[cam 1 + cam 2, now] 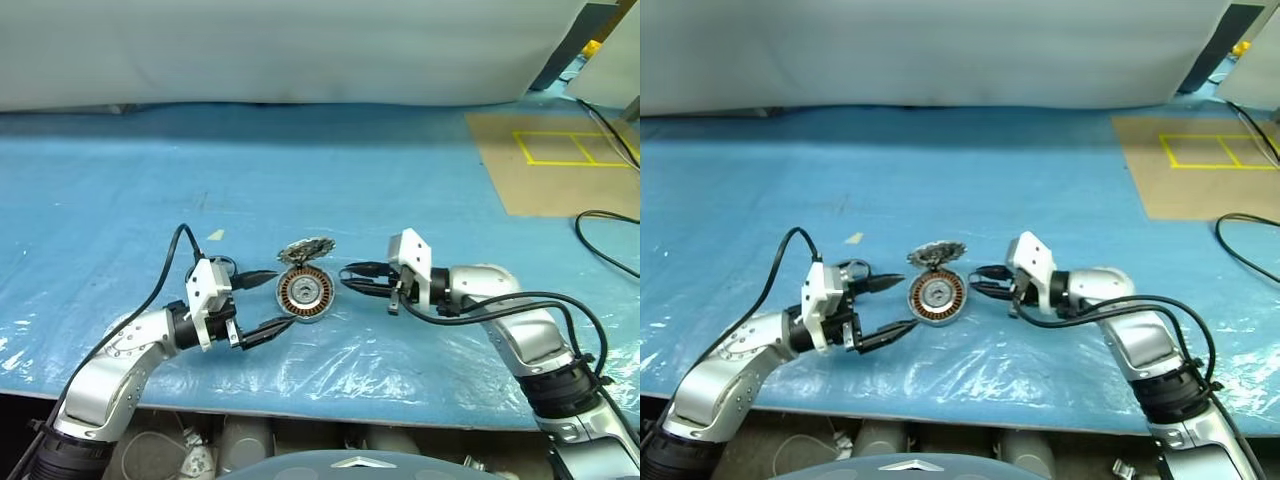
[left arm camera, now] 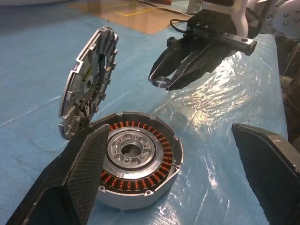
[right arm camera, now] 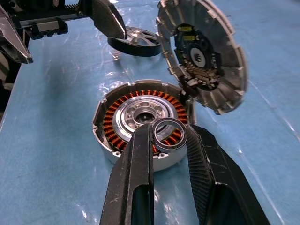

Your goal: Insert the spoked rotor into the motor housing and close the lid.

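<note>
Plainly one motor housing [image 3: 140, 123], one lid [image 3: 206, 51], one spoked rotor [image 3: 136, 41], one small ring

— What lay under everything?
— A blue plastic sheet [image 1: 300, 180], wrinkled and glossy along the lower frame.
— And beyond it?
— A pale sheet [image 1: 280, 50] across the top, a brown board [image 1: 530, 180] with yellow tape lines [image 1: 570, 150] at upper right, and a black cable [image 1: 610, 240] at the right edge.

motor housing [image 1: 305, 292] on table [image 1: 400, 200], between both grippers; lid [image 1: 306, 249] tilted up behind it; spoked rotor [image 3: 136, 41] to the left.
</note>
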`<state>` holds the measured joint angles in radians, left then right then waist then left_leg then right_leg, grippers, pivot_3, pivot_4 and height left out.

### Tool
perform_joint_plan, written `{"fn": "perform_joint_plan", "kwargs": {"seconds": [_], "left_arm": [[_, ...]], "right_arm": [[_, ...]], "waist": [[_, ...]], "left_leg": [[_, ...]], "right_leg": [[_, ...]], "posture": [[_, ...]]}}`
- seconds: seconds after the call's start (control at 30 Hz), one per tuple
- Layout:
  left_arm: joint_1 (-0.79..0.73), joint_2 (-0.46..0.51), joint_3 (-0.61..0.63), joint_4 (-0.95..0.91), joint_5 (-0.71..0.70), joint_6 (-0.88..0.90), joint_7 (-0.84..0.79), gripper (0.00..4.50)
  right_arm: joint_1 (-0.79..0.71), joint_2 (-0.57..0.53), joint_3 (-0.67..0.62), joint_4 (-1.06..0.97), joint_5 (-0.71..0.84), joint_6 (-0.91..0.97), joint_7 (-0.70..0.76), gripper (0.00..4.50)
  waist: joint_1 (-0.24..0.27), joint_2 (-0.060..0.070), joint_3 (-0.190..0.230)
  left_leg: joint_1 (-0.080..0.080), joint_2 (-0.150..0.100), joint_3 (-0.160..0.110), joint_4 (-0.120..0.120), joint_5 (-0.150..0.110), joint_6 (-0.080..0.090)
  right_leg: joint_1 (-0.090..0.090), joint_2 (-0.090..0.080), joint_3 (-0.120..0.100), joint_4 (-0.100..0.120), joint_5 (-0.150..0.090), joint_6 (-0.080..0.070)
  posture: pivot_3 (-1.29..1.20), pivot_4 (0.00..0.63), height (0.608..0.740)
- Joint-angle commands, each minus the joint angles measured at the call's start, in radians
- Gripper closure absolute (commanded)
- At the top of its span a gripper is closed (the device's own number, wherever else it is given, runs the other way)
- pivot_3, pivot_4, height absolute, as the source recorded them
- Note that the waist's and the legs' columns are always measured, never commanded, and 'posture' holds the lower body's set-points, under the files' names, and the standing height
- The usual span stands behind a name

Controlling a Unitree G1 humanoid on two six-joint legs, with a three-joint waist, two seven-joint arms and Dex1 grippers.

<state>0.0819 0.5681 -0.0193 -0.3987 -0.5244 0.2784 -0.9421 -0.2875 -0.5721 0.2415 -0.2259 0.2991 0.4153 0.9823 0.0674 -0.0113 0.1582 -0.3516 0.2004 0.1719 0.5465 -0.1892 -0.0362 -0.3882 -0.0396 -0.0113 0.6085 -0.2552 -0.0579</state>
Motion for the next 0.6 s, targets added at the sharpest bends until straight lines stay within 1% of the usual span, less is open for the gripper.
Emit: {"fn": "perform_joint_plan", "kwargs": {"seconds": [0.03, 0.13, 0.37, 0.5, 0.6], "left_arm": [[0.018, 0.011, 0.019, -0.038, 0.012, -0.039, -0.003, 0.09], [0.034, 0.016, 0.018, -0.034, 0.021, -0.058, -0.010, 0.09], [0.042, -0.002, 0.009, -0.045, 0.029, -0.067, 0.019, 0.09], [0.049, -0.012, 0.007, -0.053, 0.037, -0.072, 0.034, 0.09], [0.048, -0.017, 0.006, -0.054, 0.041, -0.074, 0.044, 0.09]], "right_arm": [[-0.050, 0.027, 0.023, 0.023, -0.002, -0.044, 0.036, 3.89], [-0.078, 0.047, 0.048, 0.066, -0.016, -0.074, 0.062, 3.89], [-0.159, 0.129, 0.119, 0.261, -0.096, -0.215, 0.109, 3.89], [-0.184, 0.171, 0.124, 0.348, -0.131, -0.271, 0.102, 3.89], [-0.197, 0.188, 0.120, 0.376, -0.138, -0.285, 0.105, 3.89]], "waist": [[-0.001, 0.000, 0.000], [-0.001, 0.000, 0.000], [-0.002, 0.000, 0.000], [-0.002, 0.000, 0.000], [-0.002, 0.000, 0.000]], "left_leg": [[0.000, 0.000, 0.000, 0.000, 0.000, 0.000], [0.000, 0.000, 0.000, 0.000, 0.000, 0.000], [0.000, 0.000, 0.001, 0.001, 0.000, 0.000], [0.000, 0.000, 0.001, 0.001, 0.000, 0.000], [0.000, 0.000, 0.002, 0.001, 0.000, 0.000]], "right_leg": [[0.000, 0.000, 0.000, 0.000, 0.000, 0.000], [0.000, 0.000, 0.000, 0.001, 0.000, 0.000], [0.000, 0.000, 0.000, 0.001, 0.000, 0.000], [0.000, 0.000, 0.000, 0.001, 0.000, 0.000], [0.000, 0.000, 0.000, 0.001, 0.000, 0.000]], "posture": [[0.00, 0.150, 0.740], [0.00, 0.150, 0.740], [0.00, 0.150, 0.740], [0.00, 0.150, 0.740], [0.00, 0.150, 0.740]]}}
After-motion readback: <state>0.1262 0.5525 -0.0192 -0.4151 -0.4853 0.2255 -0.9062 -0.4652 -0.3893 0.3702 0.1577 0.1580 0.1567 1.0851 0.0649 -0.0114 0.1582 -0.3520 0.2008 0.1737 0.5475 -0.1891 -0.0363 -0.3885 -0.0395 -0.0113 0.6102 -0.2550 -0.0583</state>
